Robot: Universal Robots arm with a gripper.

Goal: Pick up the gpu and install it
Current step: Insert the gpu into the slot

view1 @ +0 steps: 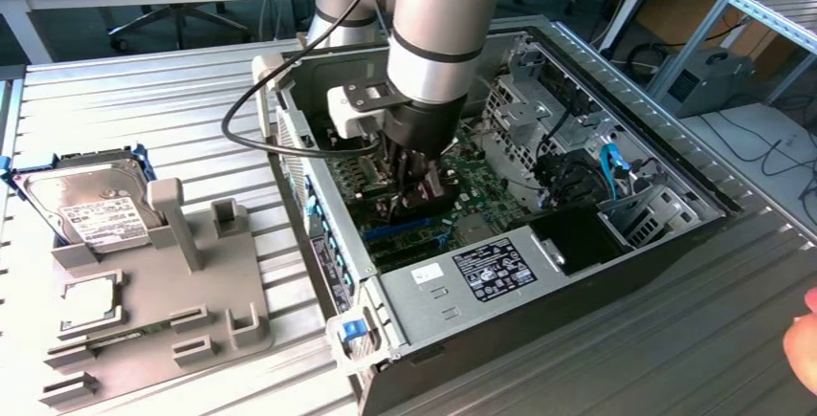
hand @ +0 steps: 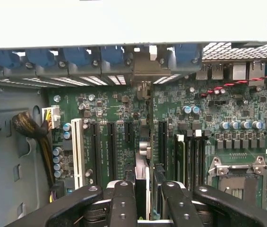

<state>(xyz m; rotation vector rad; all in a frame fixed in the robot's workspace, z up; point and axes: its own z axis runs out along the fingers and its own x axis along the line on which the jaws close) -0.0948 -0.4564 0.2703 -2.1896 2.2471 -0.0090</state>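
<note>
The gpu (view1: pixel 428 201) is a thin black card held on edge inside the open computer case (view1: pixel 695 182), low over the green motherboard (view1: pixel 492 186). My gripper (view1: pixel 411 179) reaches straight down into the case and is shut on the card. In the wrist view the gpu (hand: pixel 144 142) appears edge-on, running from between my black fingers (hand: pixel 123 198) out to its metal bracket (hand: pixel 145 71) at the case's rear wall. It stands in line with the black expansion slots (hand: pixel 110 151); whether it is seated in one I cannot tell. My gripper (hand: pixel 145 191) has a finger on each face of the card.
A grey fixture (view1: pixel 166 311) on the exterior view's left holds a silver hard drive (view1: pixel 90 201) and a square processor chip (view1: pixel 87 303). The power supply (view1: pixel 492 268) fills the case's near end. A processor socket (hand: pixel 237 177) and a cable bundle (hand: pixel 29 127) flank the slots. A hand (view1: pixel 802 339) shows at the right edge.
</note>
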